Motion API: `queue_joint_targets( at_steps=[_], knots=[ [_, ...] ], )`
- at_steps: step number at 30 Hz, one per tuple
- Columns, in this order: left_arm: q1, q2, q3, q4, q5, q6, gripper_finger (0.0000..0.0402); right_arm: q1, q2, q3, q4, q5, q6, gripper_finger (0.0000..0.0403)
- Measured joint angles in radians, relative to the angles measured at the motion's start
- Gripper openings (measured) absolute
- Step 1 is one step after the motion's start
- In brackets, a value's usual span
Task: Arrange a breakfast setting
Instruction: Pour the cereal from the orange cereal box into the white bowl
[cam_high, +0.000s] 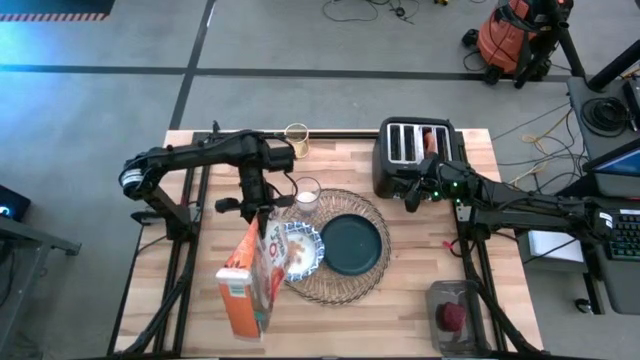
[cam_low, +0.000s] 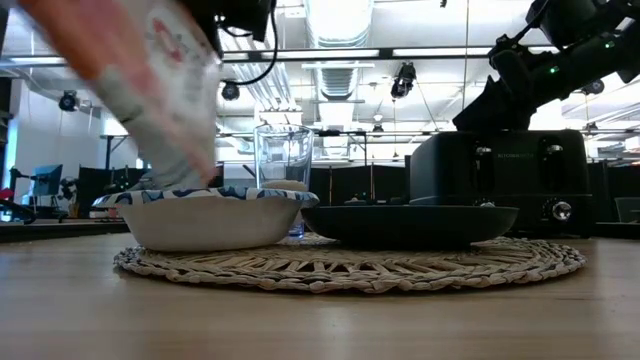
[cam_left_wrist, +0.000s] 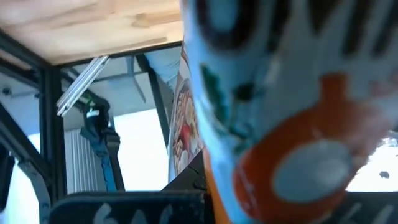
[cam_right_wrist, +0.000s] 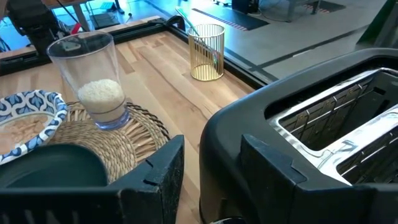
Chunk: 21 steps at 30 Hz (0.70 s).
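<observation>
L gripper (cam_high: 262, 218) clamped on the tilted red-and-white cereal bag (cam_high: 266, 262), its mouth tipped over the blue-and-white bowl (cam_high: 300, 250) – the pouring step looks to be in hand, w/ pale cereal visible in the bowl from the R wrist view. Bowl, dark teal plate (cam_high: 351, 244) and small clear glass (cam_high: 307, 195) all sit on the round woven placemat (cam_high: 370, 278) at table centre. R gripper (cam_high: 412, 196) hangs by the black toaster (cam_high: 412, 152), fingers parted, holding nothing. Red fruit (cam_high: 453, 316) waits in a clear tub at the front R corner – still off the setting. Next likely calls for righting the bag w/o spilling, then setting it aside
</observation>
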Motion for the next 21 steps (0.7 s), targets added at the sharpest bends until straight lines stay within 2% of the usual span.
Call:
queue_joint_targets(
  at_steps=[8,12,16,19,21],
  knots=[
    [0.001,0.033,0.109,-0.002,-0.084,-0.012,0.0,0.0,0.0,0.0,0.0,0.0,0.0,0.0146],
    [0.001,0.039,0.123,-0.002,-0.088,-0.014,0.0,0.0,0.0,0.0,0.0,0.0,0.0,0.0146],
    [0.0,0.039,0.124,-0.002,-0.145,-0.014,0.0,0.0,0.0,0.0,0.0,0.0,0.0,0.0146],
    [0.001,0.039,0.124,-0.003,-0.11,-0.014,0.0,0.0,0.0,0.0,0.0,0.0,0.0,0.0146],
    [-0.001,0.037,0.124,-0.003,-0.14,-0.014,0.0,0.0,0.0,0.0,0.0,0.0,0.0,0.0146]
  ],
)
